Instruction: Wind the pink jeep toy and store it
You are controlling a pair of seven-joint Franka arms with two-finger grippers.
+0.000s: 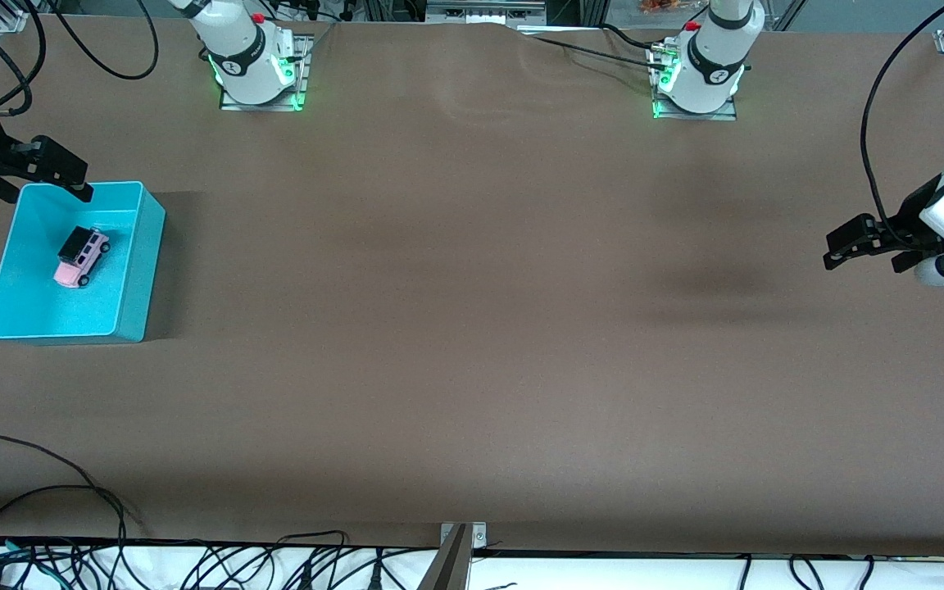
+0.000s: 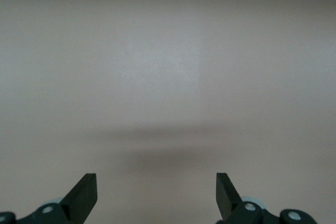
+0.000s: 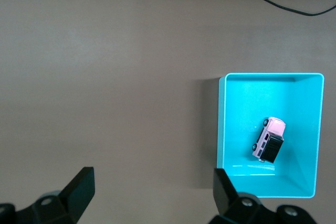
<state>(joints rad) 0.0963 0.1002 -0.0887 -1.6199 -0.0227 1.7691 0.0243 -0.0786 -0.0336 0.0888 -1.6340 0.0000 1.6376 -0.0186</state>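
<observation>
The pink jeep toy [image 1: 81, 256] [image 3: 269, 140], boxy with a black roof section, lies on the floor of a turquoise bin [image 1: 147, 246] [image 3: 222, 124] at the right arm's end of the table. My right gripper [image 1: 50, 187] [image 3: 152, 187] hangs open and empty above the table by the bin's corner farthest from the front camera, with one fingertip [image 1: 83, 194] over the rim. My left gripper [image 1: 834, 251] [image 2: 157, 192] waits open and empty over bare table at the left arm's end.
The brown table top [image 1: 472, 328] spreads between the two arms. Black cables [image 1: 46, 492] trail over the table's edge nearest the front camera, at the right arm's end. Both arm bases [image 1: 257, 65] [image 1: 697, 78] stand along the table's back edge.
</observation>
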